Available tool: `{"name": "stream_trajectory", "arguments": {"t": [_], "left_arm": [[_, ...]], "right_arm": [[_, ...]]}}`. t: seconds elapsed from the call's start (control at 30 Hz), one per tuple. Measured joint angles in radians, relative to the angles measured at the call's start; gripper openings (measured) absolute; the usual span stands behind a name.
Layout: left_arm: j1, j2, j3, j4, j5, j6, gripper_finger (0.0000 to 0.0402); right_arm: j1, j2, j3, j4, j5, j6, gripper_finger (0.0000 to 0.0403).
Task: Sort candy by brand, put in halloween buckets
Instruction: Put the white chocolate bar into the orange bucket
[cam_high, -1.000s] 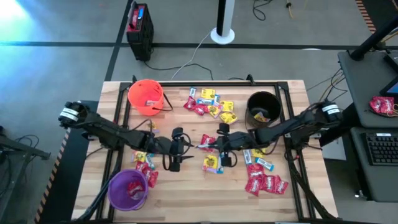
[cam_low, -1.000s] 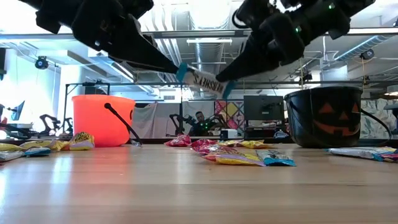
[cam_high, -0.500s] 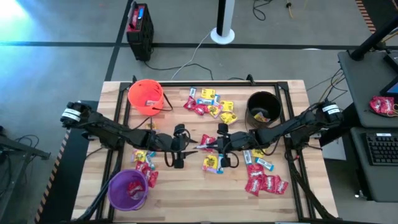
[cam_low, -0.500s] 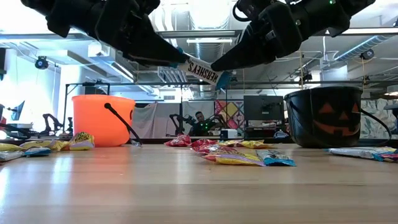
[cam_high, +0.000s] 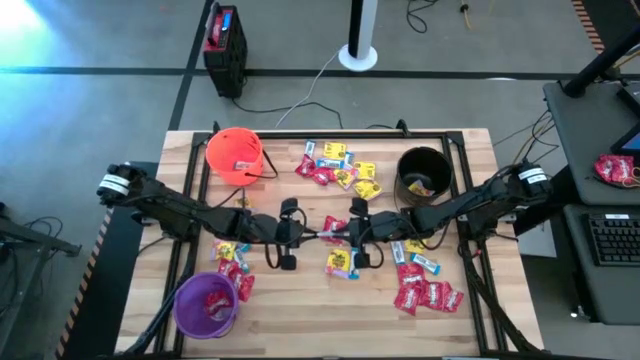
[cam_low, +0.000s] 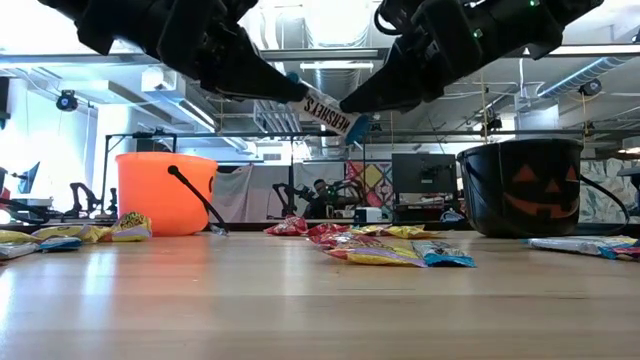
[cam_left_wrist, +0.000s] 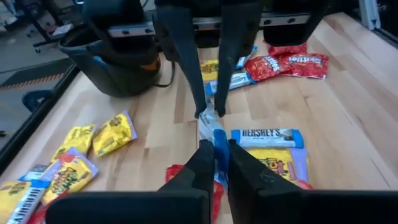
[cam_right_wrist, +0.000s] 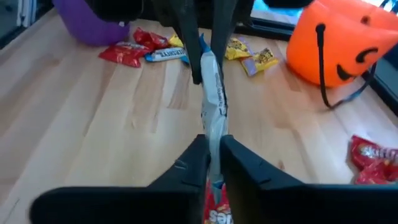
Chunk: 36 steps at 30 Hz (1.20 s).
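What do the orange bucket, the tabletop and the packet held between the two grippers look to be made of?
Orange bucket: smooth moulded plastic, going by its even colour and slight sheen. Tabletop: pale wood, seemingly sealed; grain and plank seams show. Packet, pinched between the left gripper and right gripper: thin glossy film, likely plastic; it crinkles and catches light.

Low view: upper arms cut off above; wrapper (cam_low: 328, 111) ends hidden between fingers. High view: purple bucket (cam_high: 206, 305) contents too small to read.

Overhead, table-level and two wrist cameras share the table (cam_high: 300, 300).
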Motion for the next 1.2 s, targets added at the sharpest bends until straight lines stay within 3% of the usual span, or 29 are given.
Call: {"name": "stream_trajectory", "arguments": {"t": [0.23,0.33,0.47,0.63,0.73,0.83,1.0,1.2], "left_arm": [[0.021,-0.03,0.107,-0.27,-0.007,-0.002,0.0002],[0.035,-0.06,0.192,-0.537,-0.045,-0.003,0.0001],[0.079,-0.111,0.332,-0.97,-0.211,-0.005,0.0001],[0.253,-0.188,0.521,-1.421,-0.277,-0.058,0.0],[0.407,-0.229,0.602,-1.569,-0.262,-0.07,0.0],[0.601,-0.261,0.64,-1.636,-0.195,-0.046,0.0],[0.888,-0.276,0.624,-1.601,-0.053,0.064,0.0],[1.015,-0.258,0.562,-1.539,0.024,0.152,0.0002]], "right_arm": [[0.0,-0.025,0.0,-0.021,0.119,0.029,0.0162],[0.0,-0.042,0.0,-0.037,0.199,0.053,0.0198],[0.0,-0.059,0.0,-0.084,0.285,0.072,0.0228],[0.0,-0.061,0.0,-0.094,0.293,0.093,0.0244],[0.0,-0.061,0.0,-0.097,0.293,0.102,0.0243],[0.0,-0.061,0.0,-0.096,0.293,0.102,0.0239],[0.0,-0.061,0.0,-0.093,0.293,0.102,0.024],[0.0,-0.06,0.0,-0.093,0.293,0.112,0.0253]]}}
